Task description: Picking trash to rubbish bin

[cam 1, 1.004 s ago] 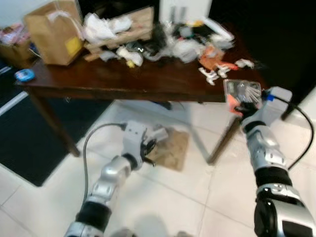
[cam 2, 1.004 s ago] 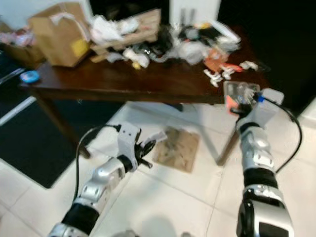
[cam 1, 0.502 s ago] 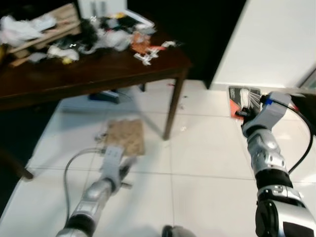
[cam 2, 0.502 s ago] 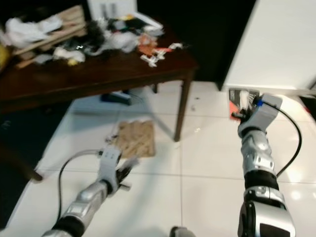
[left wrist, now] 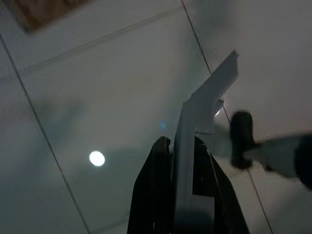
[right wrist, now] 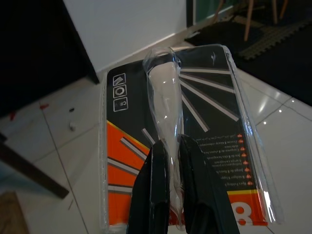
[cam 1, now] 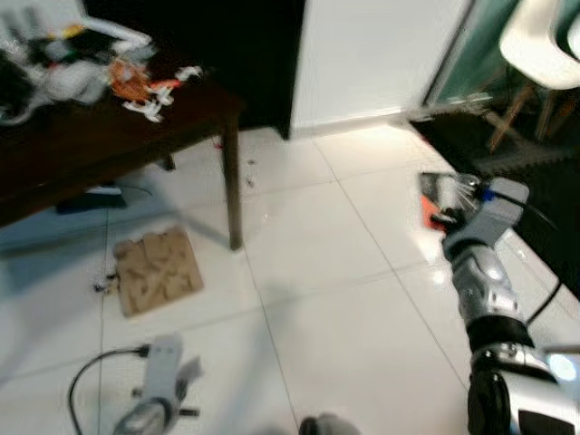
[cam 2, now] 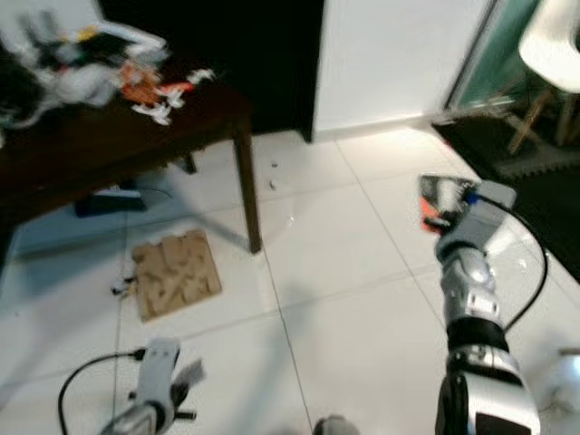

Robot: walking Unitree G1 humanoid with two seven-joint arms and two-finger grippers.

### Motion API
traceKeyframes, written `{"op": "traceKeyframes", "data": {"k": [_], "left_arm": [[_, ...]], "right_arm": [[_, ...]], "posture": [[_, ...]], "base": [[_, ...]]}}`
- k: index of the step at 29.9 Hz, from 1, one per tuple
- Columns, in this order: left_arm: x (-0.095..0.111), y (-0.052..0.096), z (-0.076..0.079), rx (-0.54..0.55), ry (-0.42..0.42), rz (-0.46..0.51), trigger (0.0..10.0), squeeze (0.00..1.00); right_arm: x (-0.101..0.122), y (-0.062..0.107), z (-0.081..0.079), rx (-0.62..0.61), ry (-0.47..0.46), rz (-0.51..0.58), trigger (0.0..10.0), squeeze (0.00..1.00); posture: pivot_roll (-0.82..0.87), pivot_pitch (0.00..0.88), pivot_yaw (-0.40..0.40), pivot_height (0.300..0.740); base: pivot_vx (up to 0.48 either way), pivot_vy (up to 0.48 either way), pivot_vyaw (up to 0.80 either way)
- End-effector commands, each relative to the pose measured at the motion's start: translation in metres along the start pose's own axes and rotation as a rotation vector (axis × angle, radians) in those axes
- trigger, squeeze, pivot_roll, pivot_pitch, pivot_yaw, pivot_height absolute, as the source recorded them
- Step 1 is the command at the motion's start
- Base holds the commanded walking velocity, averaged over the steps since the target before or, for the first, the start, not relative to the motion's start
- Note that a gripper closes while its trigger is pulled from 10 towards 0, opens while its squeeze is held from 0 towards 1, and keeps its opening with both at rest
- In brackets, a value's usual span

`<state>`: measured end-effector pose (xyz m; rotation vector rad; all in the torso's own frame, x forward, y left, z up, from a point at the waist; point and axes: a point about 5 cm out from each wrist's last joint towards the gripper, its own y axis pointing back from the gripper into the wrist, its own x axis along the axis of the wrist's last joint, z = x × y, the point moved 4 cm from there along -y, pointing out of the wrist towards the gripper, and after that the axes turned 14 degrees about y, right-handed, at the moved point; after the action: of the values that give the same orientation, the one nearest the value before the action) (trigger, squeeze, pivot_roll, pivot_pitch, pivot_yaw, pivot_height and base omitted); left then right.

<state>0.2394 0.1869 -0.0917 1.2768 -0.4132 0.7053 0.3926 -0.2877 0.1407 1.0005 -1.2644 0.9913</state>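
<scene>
A blister pack, a black and orange card under clear plastic, is pinched at its clear bubble by my right gripper, which is shut on it. In the eye views the pack is held up over the white floor tiles at the right. My left gripper is shut on a pale grey angled strip and hangs low over the tiles. The left arm sits at the bottom left.
A dark wooden table piled with trash stands at the upper left, its leg nearest. A cardboard piece lies on the floor beside it. A white chair and dark mat are at the right.
The camera has swung to the right, so the table slid to the left edge and the chair and mat came into sight. Both grippers keep their hold.
</scene>
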Motion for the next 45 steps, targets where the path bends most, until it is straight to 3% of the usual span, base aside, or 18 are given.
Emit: {"op": "traceKeyframes", "data": {"k": [1, 8, 11, 14, 18, 23, 31, 35, 45], "left_arm": [[0.000, 0.000, 0.002, -0.005, -0.001, 0.009, 10.0, 0.00], [0.033, -0.007, 0.020, -0.051, -0.072, 0.109, 10.0, 0.00], [0.046, -0.010, 0.032, -0.086, -0.099, 0.151, 10.0, 0.00], [0.063, -0.012, 0.048, -0.133, -0.170, 0.206, 10.0, 0.00], [0.066, -0.012, 0.054, -0.143, -0.241, 0.213, 10.0, 0.00], [0.088, -0.012, 0.070, -0.199, -0.195, 0.290, 10.0, 0.00], [0.117, -0.009, 0.086, -0.243, -0.211, 0.385, 10.0, 0.00], [0.131, -0.007, 0.093, -0.235, -0.294, 0.428, 10.0, 0.00], [0.149, -0.004, 0.093, -0.213, -0.272, 0.481, 10.0, 0.00]], "right_arm": [[0.002, 0.001, 0.004, -0.009, -0.004, 0.017, 10.0, 0.00], [0.002, 0.001, -0.016, 0.059, -0.030, 0.032, 10.0, 0.00], [-0.003, 0.002, -0.030, 0.095, -0.034, 0.023, 10.0, 0.00], [-0.013, 0.007, -0.056, 0.175, -0.042, 0.006, 10.0, 0.00], [-0.016, 0.010, -0.070, 0.216, -0.044, 0.002, 10.0, 0.00], [-0.010, 0.014, -0.090, 0.293, -0.090, 0.034, 10.0, 0.00], [0.004, 0.013, -0.096, 0.334, -0.162, 0.083, 10.0, 0.00], [0.004, 0.012, -0.096, 0.332, -0.143, 0.084, 10.0, 0.00], [0.008, 0.009, -0.094, 0.330, -0.148, 0.091, 10.0, 0.00]], "posture": [[0.01, 0.118, -0.003, 0.740], [0.02, 0.110, -0.003, 0.740], [0.02, 0.110, -0.003, 0.740], [0.02, 0.109, -0.002, 0.740], [0.02, 0.107, -0.002, 0.740], [0.02, 0.109, -0.003, 0.740], [0.02, 0.108, -0.005, 0.740], [0.02, 0.097, -0.001, 0.740], [0.01, 0.079, 0.000, 0.740]], "base": [[0.000, 0.000, -0.80], [0.000, 0.000, -0.80], [0.000, 0.000, -0.80], [0.000, 0.000, -0.80], [0.000, 0.000, -0.80], [0.000, 0.000, -0.80], [0.000, 0.000, -0.80], [0.000, 0.000, -0.80], [0.000, 0.000, -0.80]]}}
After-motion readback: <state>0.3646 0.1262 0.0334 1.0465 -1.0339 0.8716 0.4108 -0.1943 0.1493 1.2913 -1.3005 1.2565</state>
